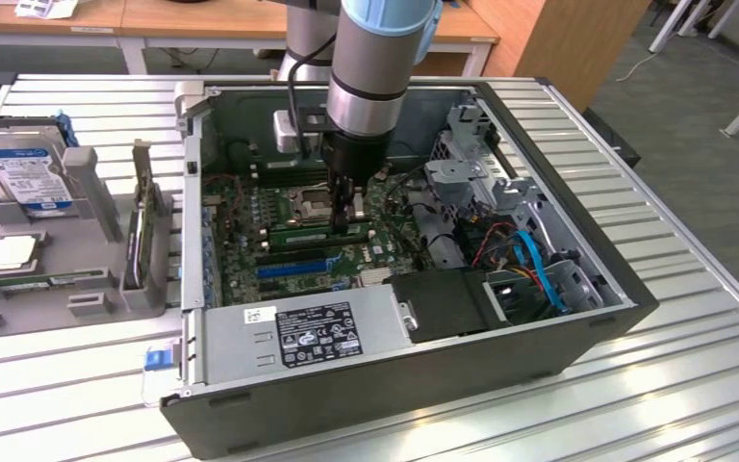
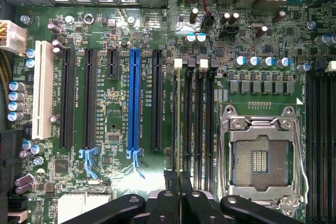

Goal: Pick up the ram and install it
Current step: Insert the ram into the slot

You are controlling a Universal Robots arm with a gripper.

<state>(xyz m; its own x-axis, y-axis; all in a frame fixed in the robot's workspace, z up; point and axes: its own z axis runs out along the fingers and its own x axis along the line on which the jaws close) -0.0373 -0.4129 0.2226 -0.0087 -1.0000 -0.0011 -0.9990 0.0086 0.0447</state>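
**Gripping the ram down at the memory slots**

The pincer [image 1: 344,221] [image 2: 177,178] is narrow, its tips pinched almost together on the top edge of the ram [image 1: 308,234]. That thin green stick stands on edge right under them, lengthwise along the row of black memory slots [image 2: 193,119] and down at slot level. Can't tell if it's fully seated.

In the wrist view the fingertips [image 2: 170,179] sit over the slot of that row farthest from the CPU socket [image 2: 260,156]. The socket is open w/ its metal frame showing, just beside the row. On the row's other side come a black expansion slot, then the bright-blue slot [image 2: 134,98] [image 1: 295,267], more black slots and a white slot [image 2: 42,87]. All of it sits on the green motherboard [image 2: 113,93].

The arm [image 1: 369,87] stands approx. vertical, reaching into the open PC case [image 1: 562,337], which lies on its side. The power supply [image 1: 305,332] w/ its black label fills the case's near edge in the exterior view. Blue and red cables [image 1: 539,265] bunch toward the exterior view's right.

The case rests on a slatted metal table [image 1: 691,385]. Well apart from the pincer, at the exterior view's left, a grey parts holder [image 1: 88,289] carries a hard drive [image 1: 23,173] propped upright.
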